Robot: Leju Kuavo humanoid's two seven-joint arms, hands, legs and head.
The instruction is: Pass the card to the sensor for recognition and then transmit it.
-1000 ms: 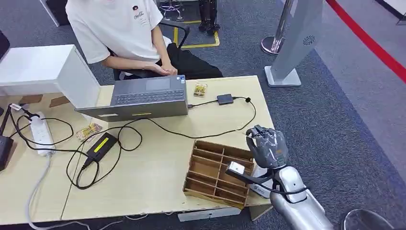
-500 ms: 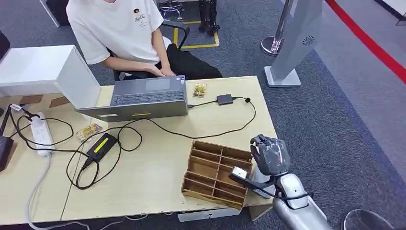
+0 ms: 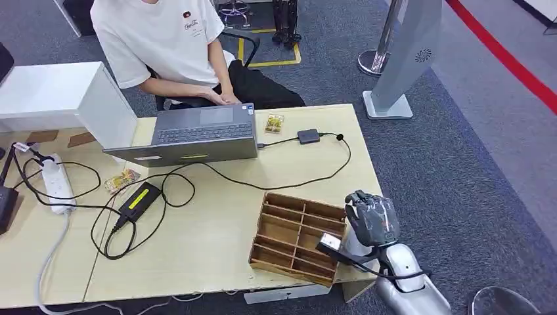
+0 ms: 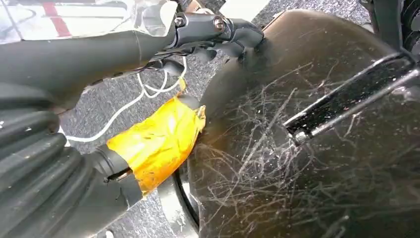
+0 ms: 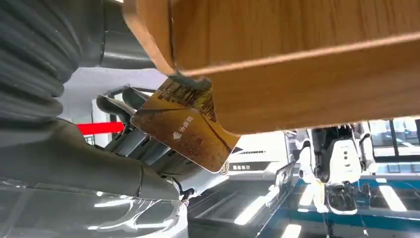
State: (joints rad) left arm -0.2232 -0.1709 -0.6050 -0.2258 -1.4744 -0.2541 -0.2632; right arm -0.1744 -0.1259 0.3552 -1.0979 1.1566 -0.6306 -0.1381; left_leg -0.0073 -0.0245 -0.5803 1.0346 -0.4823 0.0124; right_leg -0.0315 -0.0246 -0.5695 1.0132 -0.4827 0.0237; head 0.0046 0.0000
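Lowered since the earlier frame, the right robot hand point(image 3: 370, 218) holds the card point(image 5: 185, 130) beside the wooden tray point(image 3: 295, 236); scanning and handover are judged undone.

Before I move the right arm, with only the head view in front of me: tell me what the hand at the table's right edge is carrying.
Observer: The right hand holds a golden-brown card with white print. The right wrist view shows the card lying against the fingers.
Operator: Report whether the card is free of the woodwork.
Observer: It is. One corner of the card is hidden behind a light wooden edge. That edge belongs to the brown slotted wooden tray.
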